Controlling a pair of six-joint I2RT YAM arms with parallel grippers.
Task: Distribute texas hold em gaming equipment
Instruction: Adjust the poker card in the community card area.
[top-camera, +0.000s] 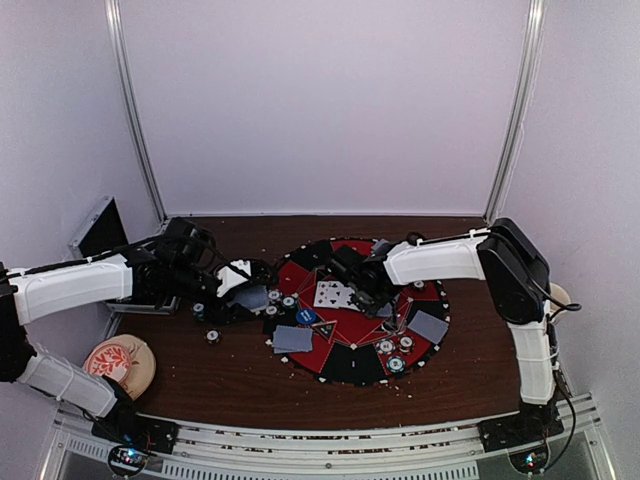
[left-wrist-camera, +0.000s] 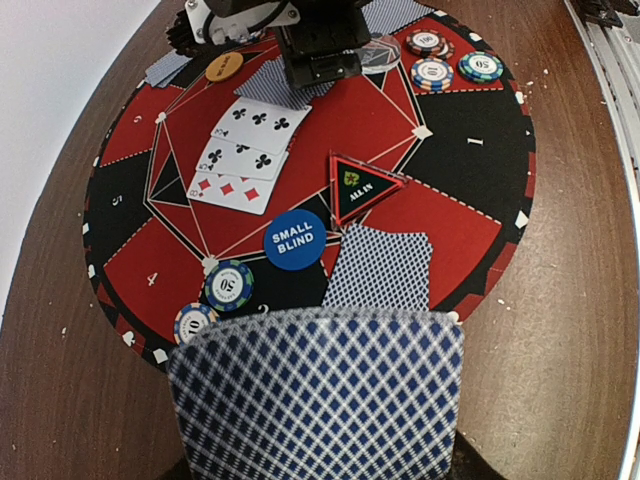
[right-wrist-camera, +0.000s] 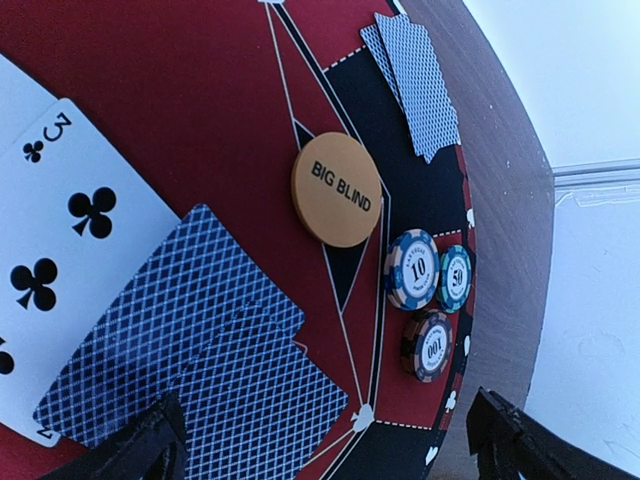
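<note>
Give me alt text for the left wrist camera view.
A blue-backed card fills the foreground, in front of a round red-and-black mat holding three face-up cards, a Small Blind disc, an All In marker and chips. The right gripper is over the far side.

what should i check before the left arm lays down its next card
1. Left pincer grips the blue-backed card: ok.
2. Right pincer open, holding nothing: ok.
3. Right pincer clear of the mat: not ok, it hangs over the far side beside the BIG BLIND button.
4. Face-up cards flat in the mat's centre: ok.
5. Spot beside the SMALL BLIND button free: not ok, face-down cards lie there.
6. Which seats lack cards: cannot tell.
</note>
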